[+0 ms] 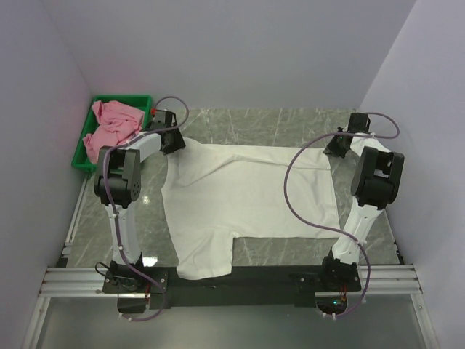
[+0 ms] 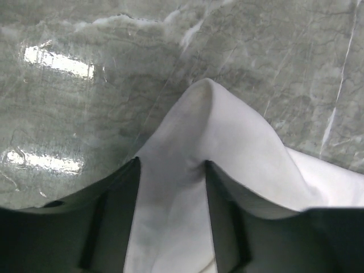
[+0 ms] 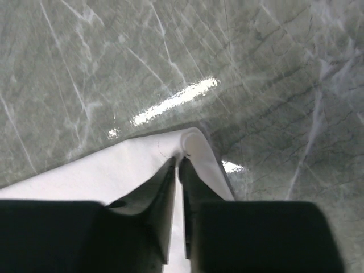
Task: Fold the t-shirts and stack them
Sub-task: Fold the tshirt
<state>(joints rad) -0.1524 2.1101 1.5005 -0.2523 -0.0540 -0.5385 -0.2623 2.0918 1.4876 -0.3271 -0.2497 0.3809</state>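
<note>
White t-shirt [image 1: 247, 200]: lay spread on the marble table [image 1: 290, 120], one sleeve pointing toward the arm bases.
Left arm [image 1: 120, 182]: elbow raised, forearm reaching to the shirt's far left corner.
Right arm [image 1: 374, 178]: elbow raised, wrist at the shirt's far right corner.
Green tray [image 1: 123, 99]: beyond the shirt's far left corner.
Pink t-shirt [image 1: 112, 123]: heaped in that tray.
Left gripper [image 2: 170, 165]: jaws partly closed, closing around a thick peaked fold of the shirt.
Right gripper [image 3: 179, 162]: jaws almost together, pinching the shirt's thin edge.
</note>
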